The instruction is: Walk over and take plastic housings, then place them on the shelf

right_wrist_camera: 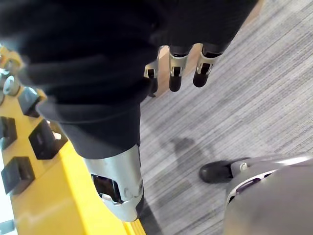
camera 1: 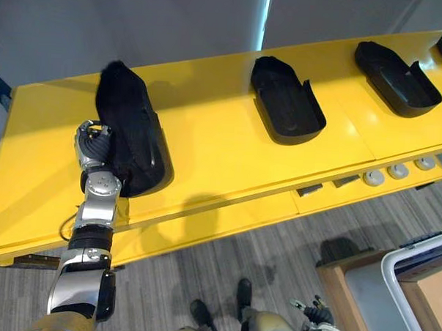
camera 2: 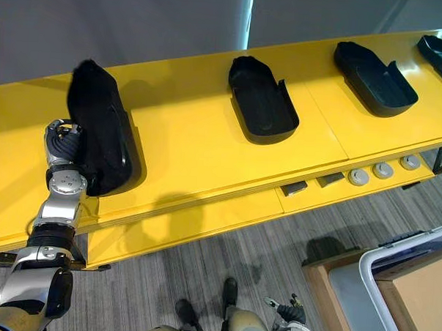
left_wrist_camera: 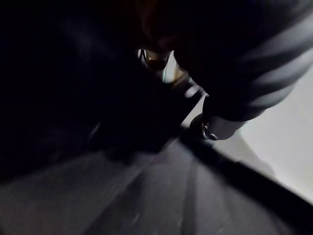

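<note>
While clamping left hand (camera 1: 94, 142) on plastic housing (camera 1: 133, 125), steadied it on yellow shelf (camera 1: 214, 154), likely to join other housings (camera 1: 286, 101), with right hand (right_wrist_camera: 175, 71) slack-fingered, empty.

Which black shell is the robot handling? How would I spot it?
Follow the long yellow shelf to its left end. The black plastic housing there is held by the robot's left hand and tipped on its side, while its neighbours lie hollow side up.

Both head eyes look steeply down onto one yellow shelf (camera 1: 207, 154) — my wrist cameras sit very close in.
</note>
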{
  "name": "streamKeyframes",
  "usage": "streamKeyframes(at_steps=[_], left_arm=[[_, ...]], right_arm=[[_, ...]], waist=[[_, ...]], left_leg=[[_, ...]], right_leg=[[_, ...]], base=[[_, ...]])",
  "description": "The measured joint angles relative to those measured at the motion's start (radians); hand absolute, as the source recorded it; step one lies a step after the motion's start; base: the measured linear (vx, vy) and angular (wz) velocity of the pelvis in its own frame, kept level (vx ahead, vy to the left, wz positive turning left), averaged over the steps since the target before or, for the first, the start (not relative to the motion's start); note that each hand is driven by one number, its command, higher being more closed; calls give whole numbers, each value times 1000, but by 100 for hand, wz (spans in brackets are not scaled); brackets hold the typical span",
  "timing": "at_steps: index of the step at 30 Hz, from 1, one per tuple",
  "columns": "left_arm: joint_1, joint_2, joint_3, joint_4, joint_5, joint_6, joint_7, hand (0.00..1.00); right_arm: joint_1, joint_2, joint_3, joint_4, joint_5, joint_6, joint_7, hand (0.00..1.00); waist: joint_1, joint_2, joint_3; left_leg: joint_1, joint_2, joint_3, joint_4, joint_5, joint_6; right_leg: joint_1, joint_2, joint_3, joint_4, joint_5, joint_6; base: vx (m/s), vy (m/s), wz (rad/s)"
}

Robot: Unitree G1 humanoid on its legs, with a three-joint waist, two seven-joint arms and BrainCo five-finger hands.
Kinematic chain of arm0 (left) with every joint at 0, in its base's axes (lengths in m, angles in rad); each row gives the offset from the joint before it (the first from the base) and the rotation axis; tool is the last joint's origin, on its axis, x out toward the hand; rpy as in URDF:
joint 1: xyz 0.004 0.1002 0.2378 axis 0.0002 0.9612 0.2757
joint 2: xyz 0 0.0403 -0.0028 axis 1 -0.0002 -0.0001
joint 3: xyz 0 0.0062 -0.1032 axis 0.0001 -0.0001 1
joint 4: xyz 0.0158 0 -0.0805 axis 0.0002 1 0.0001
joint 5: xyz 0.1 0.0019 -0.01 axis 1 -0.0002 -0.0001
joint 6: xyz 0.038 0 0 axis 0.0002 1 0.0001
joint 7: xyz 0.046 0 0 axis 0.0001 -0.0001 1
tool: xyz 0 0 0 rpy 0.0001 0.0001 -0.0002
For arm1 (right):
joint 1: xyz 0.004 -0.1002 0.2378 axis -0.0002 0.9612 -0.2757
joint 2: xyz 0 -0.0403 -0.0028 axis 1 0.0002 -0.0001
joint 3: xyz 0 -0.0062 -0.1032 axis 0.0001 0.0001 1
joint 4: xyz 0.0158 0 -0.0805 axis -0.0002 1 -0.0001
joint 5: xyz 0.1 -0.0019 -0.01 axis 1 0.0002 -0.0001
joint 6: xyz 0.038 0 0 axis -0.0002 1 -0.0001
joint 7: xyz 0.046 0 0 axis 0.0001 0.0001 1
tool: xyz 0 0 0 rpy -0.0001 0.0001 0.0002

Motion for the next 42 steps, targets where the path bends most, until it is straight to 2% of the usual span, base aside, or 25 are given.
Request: streamKeyframes(at_steps=[3,9,12,15,19,23,24,28,33,37,42], left_arm=[[-28,0,3,5,-3,0,26,0],[-40,-20,9,-1,-89,-9,67,0],[-32,-47,9,-74,-98,-11,85,0],[15,-70,-1,-284,-96,-23,85,0],[84,-147,-40,-577,-82,-69,84,0],[200,-192,-101,-753,-74,-117,48,0],[269,-213,-141,-819,-72,-127,28,100],[444,-266,-247,-929,10,-175,-41,100],[604,-279,-353,-929,68,-178,-123,100],[622,-271,-389,-793,137,-185,-182,100],[620,-266,-393,-698,224,-166,-183,100]], right_arm=[[0,-1,1,0,0,-2,-1,0],[1,-4,1,0,0,-1,-3,0],[1,-12,1,0,0,-1,-2,0],[3,-20,11,3,-1,-1,-1,0],[9,-22,8,31,0,1,2,0],[8,-30,7,51,0,2,7,0],[10,-37,6,64,0,4,18,0],[14,-46,1,69,0,7,26,0],[18,-48,2,67,-1,7,28,0],[18,-60,31,59,-2,15,29,0],[15,-64,49,57,-13,15,26,0]], waist=[[-8,-1,8],[-9,-1,9],[-8,-1,16],[-7,2,25],[-6,6,28],[-3,16,33],[5,20,35],[20,29,39],[39,29,39],[45,29,37],[44,26,35]], left_leg=[[-2,0,-1,-1,0,0],[5,-1,-3,0,0,0],[14,-1,-8,0,1,2],[12,2,-14,1,3,4],[15,1,-36,2,6,9],[23,1,-57,7,6,10],[33,1,-61,8,6,10],[29,1,-86,8,6,10],[27,2,-93,8,7,10],[51,3,-88,-1,11,15],[50,3,-77,-3,10,15]], right_leg=[[-2,-1,-1,0,0,0],[6,-3,-3,0,1,-2],[17,-4,-8,0,1,-2],[18,-15,-9,0,1,-2],[30,-18,-18,0,1,-2],[49,-20,-20,0,1,-2],[61,-22,-20,0,-4,4],[67,-25,-39,0,-10,8],[68,-24,-45,0,-10,9],[86,-21,-42,0,-11,10],[80,-19,-32,0,-11,11]], base=[[13,8,0],[-2,2,1],[-31,16,6],[-21,30,5],[1,24,15],[1,27,16],[-8,24,14],[-28,17,18],[-10,4,7],[0,4,-1],[-1,15,-7]])
